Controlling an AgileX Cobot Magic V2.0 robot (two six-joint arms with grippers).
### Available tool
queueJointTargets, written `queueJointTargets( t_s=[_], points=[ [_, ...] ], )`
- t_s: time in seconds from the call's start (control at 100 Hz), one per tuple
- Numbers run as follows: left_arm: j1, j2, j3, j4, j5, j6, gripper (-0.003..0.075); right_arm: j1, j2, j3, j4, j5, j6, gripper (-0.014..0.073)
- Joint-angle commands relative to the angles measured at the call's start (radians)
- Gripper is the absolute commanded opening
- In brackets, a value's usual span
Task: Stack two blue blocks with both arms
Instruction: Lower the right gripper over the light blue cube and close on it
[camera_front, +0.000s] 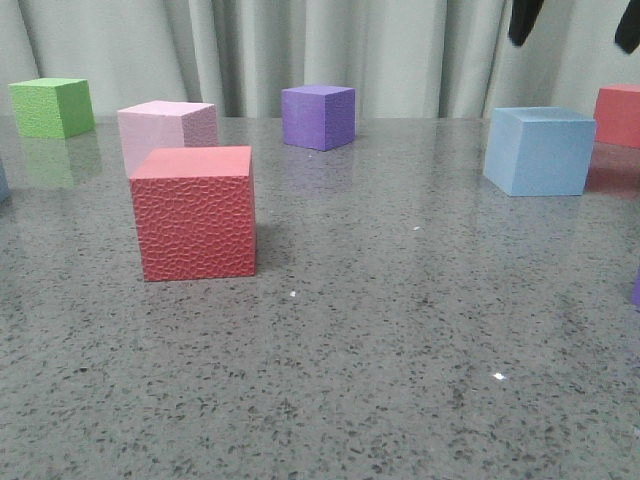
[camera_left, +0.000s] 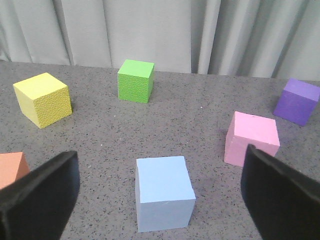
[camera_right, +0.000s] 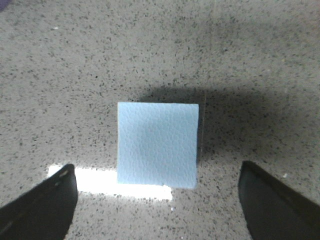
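Observation:
One blue block (camera_front: 540, 150) sits on the table at the right in the front view. My right gripper (camera_front: 575, 25) hangs open above it, with only its black fingertips showing at the top edge. In the right wrist view this block (camera_right: 157, 144) lies straight below, ahead of the open right gripper (camera_right: 160, 205), and is not touched. The second blue block (camera_left: 164, 192) sits on the table ahead of and below the wide-open fingers of my left gripper (camera_left: 160, 200), apart from both. In the front view only a blue sliver (camera_front: 2, 182) shows at the left edge.
A red textured cube (camera_front: 195, 212) stands front left, with a pink cube (camera_front: 165, 130) behind it. A green cube (camera_front: 52, 107), a purple cube (camera_front: 318, 116) and a red cube (camera_front: 620, 115) stand at the back. A yellow cube (camera_left: 42, 99) and an orange cube (camera_left: 11, 167) show in the left wrist view.

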Motion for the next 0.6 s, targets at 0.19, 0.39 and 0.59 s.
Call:
queueJointTargets(
  t_s=[0.19, 0.39, 0.59],
  points=[
    [0.003, 0.008, -0.038, -0.012, -0.083, -0.001, 0.0629, 0.001, 0.051, -0.052, 0.005, -0.013, -0.006, 0.0643],
    [0.003, 0.008, -0.038, -0.012, -0.083, -0.001, 0.0629, 0.001, 0.097, -0.052, 0.006, -0.022, -0.006, 0.0643],
    [0.003, 0.008, -0.038, -0.012, -0.083, -0.001, 0.0629, 0.001, 0.138, -0.052, 0.006, -0.025, -0.006, 0.0643]
  ],
)
